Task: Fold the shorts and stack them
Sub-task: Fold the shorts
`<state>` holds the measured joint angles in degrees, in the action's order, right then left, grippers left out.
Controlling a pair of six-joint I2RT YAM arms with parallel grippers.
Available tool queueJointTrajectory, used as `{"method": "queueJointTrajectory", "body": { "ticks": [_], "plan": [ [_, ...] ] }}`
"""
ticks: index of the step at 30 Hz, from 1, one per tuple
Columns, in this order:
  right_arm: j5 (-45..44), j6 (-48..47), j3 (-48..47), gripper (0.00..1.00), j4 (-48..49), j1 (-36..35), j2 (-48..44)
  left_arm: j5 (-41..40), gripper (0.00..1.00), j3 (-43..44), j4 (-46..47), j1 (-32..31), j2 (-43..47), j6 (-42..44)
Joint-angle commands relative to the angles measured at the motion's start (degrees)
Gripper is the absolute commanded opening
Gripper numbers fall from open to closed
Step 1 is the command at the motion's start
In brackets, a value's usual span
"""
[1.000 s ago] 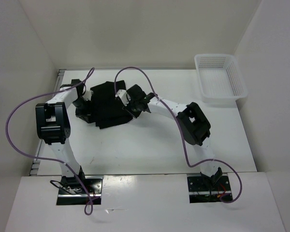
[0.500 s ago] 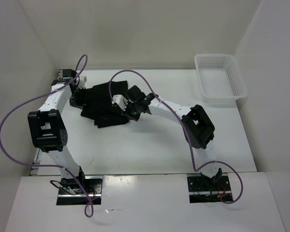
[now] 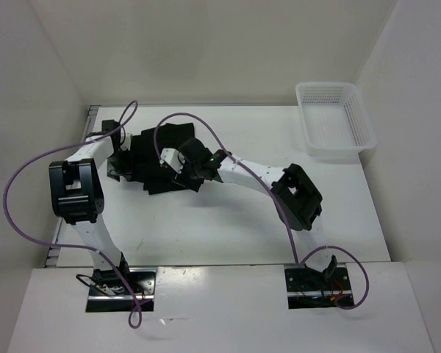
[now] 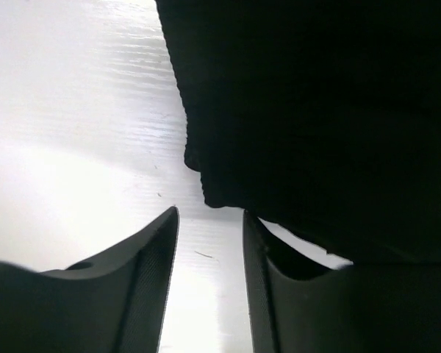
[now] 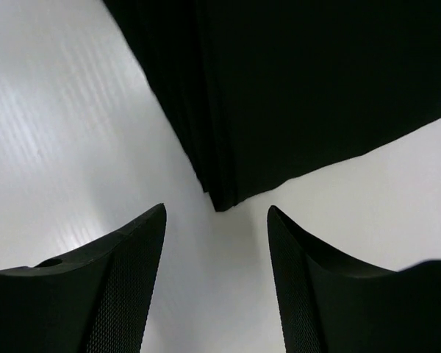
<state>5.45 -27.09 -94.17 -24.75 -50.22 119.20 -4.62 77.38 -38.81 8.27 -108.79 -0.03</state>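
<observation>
Your left gripper (image 4: 209, 220) has its fingers apart beside the left edge of the shorts (image 3: 151, 158), a soft, light black pile on the far left of the table (image 3: 228, 228). Pinch it at a layered corner; it seems partly folded. The right gripper (image 5: 217, 213), fingers also apart, faces such a corner. Open room lies rightward, before the basket (image 3: 334, 118).

The left arm (image 3: 75, 191) and the right arm (image 3: 298, 195) are both built of slim white links joined by blocky black housings. A purple cable (image 3: 7, 197) loops off the left arm, and a second purple cable (image 3: 182, 115) runs along the right. Each arm ends in a black base plate (image 3: 121, 288). Thin red and orange wires (image 3: 331, 296) show at the right one. The left gripper (image 4: 209, 212) and right gripper (image 5: 217, 207) have curved black fingers (image 5: 110, 279) with finely dotted inner faces.
</observation>
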Motion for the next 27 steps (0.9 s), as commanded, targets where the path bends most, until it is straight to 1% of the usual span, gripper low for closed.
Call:
{"method": "queueJointTrajectory", "body": {
  "ticks": [1,3,4,7,9,12,13,15,17,19,20,22,25,26,27],
  "plan": [
    [-7.65,1.34,-1.72,0.63,7.08,-2.17,1.56,4.51,0.52,1.89,-2.40,0.87,3.57,0.03],
    [-8.27,1.34,-2.33,0.63,7.09,-2.17,3.49,8.91,0.59,3.56,-5.56,2.96,5.42,0.03],
    [-8.27,0.82,-3.03,0.62,7.09,-2.17,4.02,14.50,0.61,4.08,-6.62,3.85,7.00,0.03],
    [-5.91,0.11,-4.17,0.60,6.56,-2.17,5.25,23.92,0.67,6.90,-10.23,7.36,7.02,0.03],
    [-5.37,-0.42,-4.18,0.59,6.03,-2.17,5.96,26.50,0.67,8.21,-12.16,8.51,5.53,0.03],
    [-7.64,-0.42,-5.40,0.58,7.09,-2.17,8.06,30.19,0.68,11.29,-13.66,9.92,1.49,0.03],
    [-8.26,-0.42,-6.02,0.54,7.70,-2.17,8.07,30.98,0.68,12.08,-13.66,10.62,0.96,0.03],
    [-8.97,-0.42,-6.55,0.50,7.70,-2.17,9.47,31.61,0.74,15.15,-12.26,10.62,-0.62,0.03],
    [-8.97,0.11,-6.55,0.45,7.70,-2.17,9.48,32.21,0.77,17.79,-11.12,10.62,-1.86,0.03],
    [-9.50,0.11,-6.55,0.42,8.23,-2.17,9.48,32.22,0.80,22.27,-10.50,9.40,-4.40,0.03],
    [-9.50,0.11,-6.55,0.38,8.23,-2.17,9.48,30.31,0.84,23.33,-8.93,8.26,-5.37,0.03],
    [-10.02,0.11,-5.94,0.34,8.23,-2.69,9.48,26.70,0.88,25.43,-6.91,7.20,-8.97,0.03],
    [-10.55,0.11,-5.94,0.22,8.23,-2.69,9.48,22.56,0.91,28.95,-5.58,7.20,-14.86,0.03],
    [-10.55,-0.41,-5.41,0.14,8.75,-2.69,9.48,22.55,0.91,31.23,-5.58,7.20,-17.04,0.03],
    [-11.25,-0.42,-5.41,0.09,8.76,-2.69,9.48,21.94,0.91,32.03,-5.58,7.20,-17.85,0.03]
  ]
}}
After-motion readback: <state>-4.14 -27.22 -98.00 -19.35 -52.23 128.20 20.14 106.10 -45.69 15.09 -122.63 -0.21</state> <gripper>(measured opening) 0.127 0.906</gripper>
